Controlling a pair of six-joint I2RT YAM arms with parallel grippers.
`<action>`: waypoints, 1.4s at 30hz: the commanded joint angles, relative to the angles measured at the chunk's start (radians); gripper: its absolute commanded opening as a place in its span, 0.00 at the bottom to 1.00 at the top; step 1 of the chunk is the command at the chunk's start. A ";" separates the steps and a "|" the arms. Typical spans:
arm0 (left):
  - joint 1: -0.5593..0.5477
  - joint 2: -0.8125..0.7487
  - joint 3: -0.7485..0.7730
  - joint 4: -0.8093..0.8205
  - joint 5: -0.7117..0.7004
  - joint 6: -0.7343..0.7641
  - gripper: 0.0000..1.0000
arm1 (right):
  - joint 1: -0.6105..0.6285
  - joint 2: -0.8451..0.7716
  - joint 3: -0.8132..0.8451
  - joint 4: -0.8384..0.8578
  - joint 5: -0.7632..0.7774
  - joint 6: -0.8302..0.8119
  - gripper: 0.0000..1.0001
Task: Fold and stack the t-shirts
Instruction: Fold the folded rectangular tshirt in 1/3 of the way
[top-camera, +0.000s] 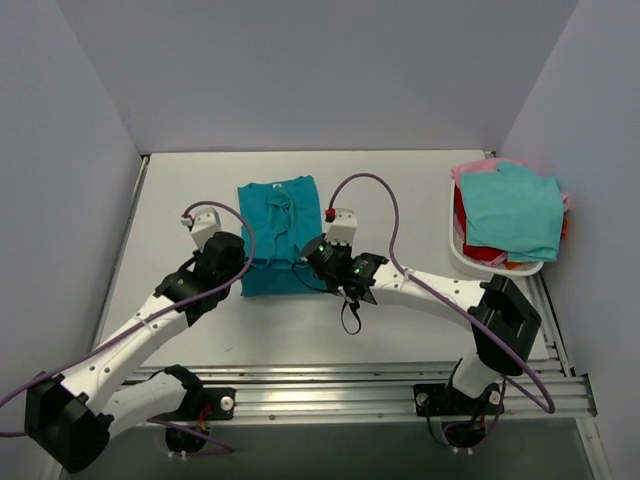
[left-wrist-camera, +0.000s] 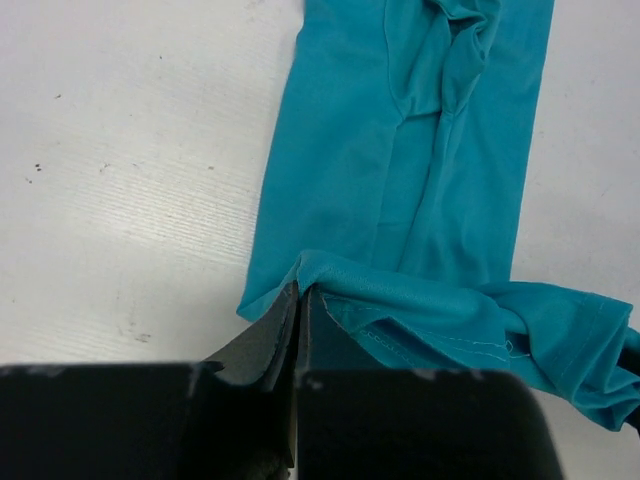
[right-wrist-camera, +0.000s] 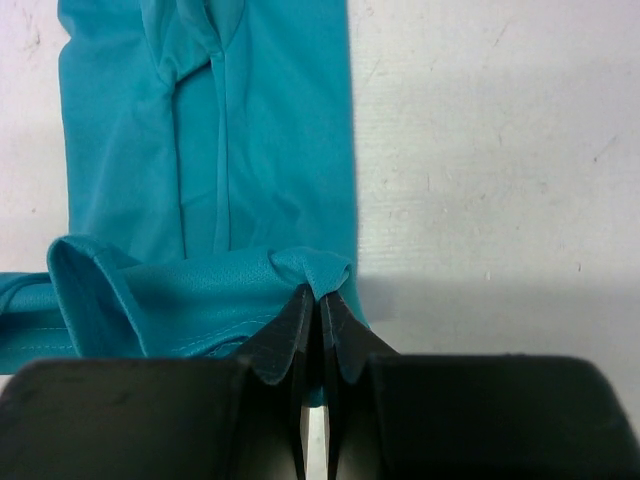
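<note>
A deep teal-blue t-shirt (top-camera: 277, 228) lies on the table, folded into a long strip, its near hem lifted. My left gripper (top-camera: 238, 262) is shut on the hem's near left corner (left-wrist-camera: 303, 272). My right gripper (top-camera: 316, 255) is shut on the near right corner (right-wrist-camera: 318, 272). The shirt's strip runs away from both wrist cameras (left-wrist-camera: 420, 150) (right-wrist-camera: 230, 130). The hem sags between the two grippers. An aqua-green shirt (top-camera: 514, 212) lies on top of red (top-camera: 482, 250) and pink (top-camera: 478, 168) shirts in the basket at the right.
A white plastic basket (top-camera: 462, 256) stands at the table's right edge, holding the other shirts. Grey walls close in the table on three sides. A metal rail (top-camera: 380, 385) runs along the near edge by the arm bases.
</note>
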 joint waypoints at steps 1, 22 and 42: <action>0.097 0.062 0.022 0.137 0.077 0.124 0.02 | -0.091 0.031 0.028 0.015 -0.021 -0.089 0.00; 0.263 0.443 0.134 0.355 0.185 0.139 0.02 | -0.264 0.421 0.356 0.090 -0.219 -0.171 0.00; 0.421 0.804 0.517 0.384 0.361 0.233 0.94 | -0.296 0.531 0.706 -0.065 -0.044 -0.139 1.00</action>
